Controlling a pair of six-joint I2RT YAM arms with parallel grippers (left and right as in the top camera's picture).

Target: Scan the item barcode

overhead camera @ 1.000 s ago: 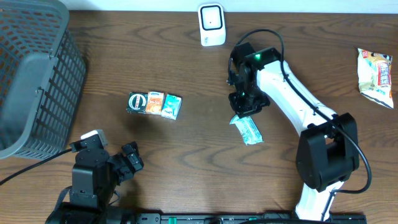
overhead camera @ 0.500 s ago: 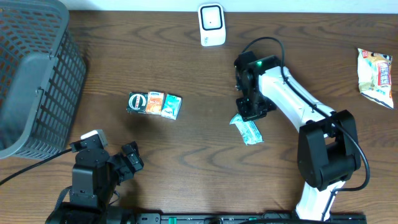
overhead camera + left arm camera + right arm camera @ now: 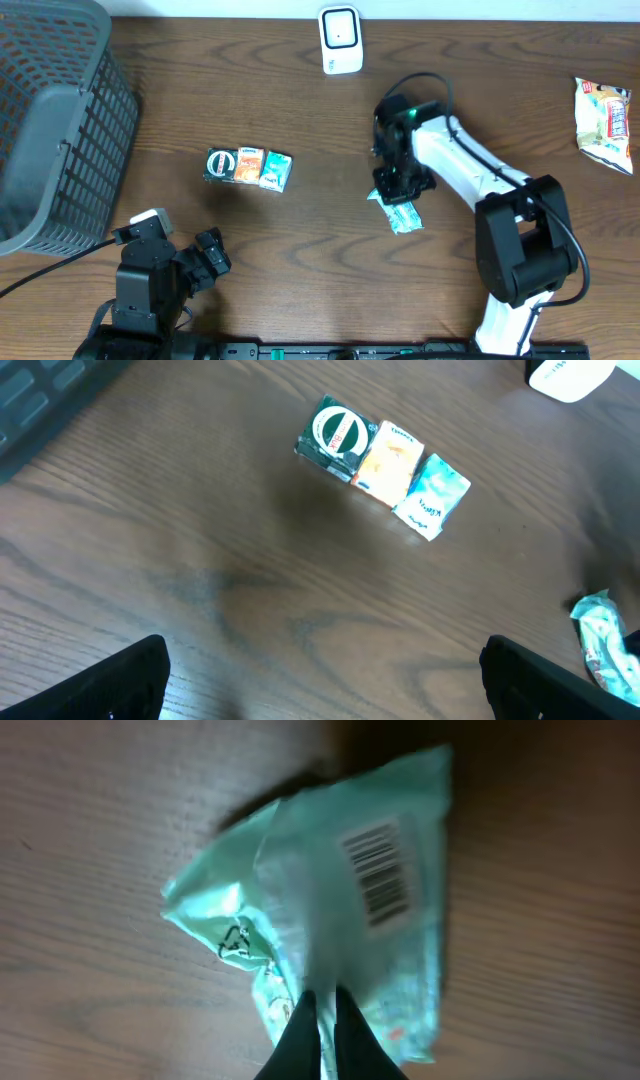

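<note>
Dark brown wood-grain table (image 3: 300,260); pale wall strip (image 3: 500,8) along far edge; even light.

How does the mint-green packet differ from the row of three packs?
The mint-green packet is one crinkled pouch; the row of three packs is dark green, orange and blue. The right claw pinches the packet; the row lies untouched. The packet shows a barcode; the row shows none. Both rest on the table.

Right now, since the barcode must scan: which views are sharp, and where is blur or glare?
Right wrist view: mint-green packet close and slightly soft, pale sheen along its fold, barcode bars separable. Overhead view: evenly lit, sharp, packet too small to show bars. Left wrist view: only its blurred end at the right edge.
</note>
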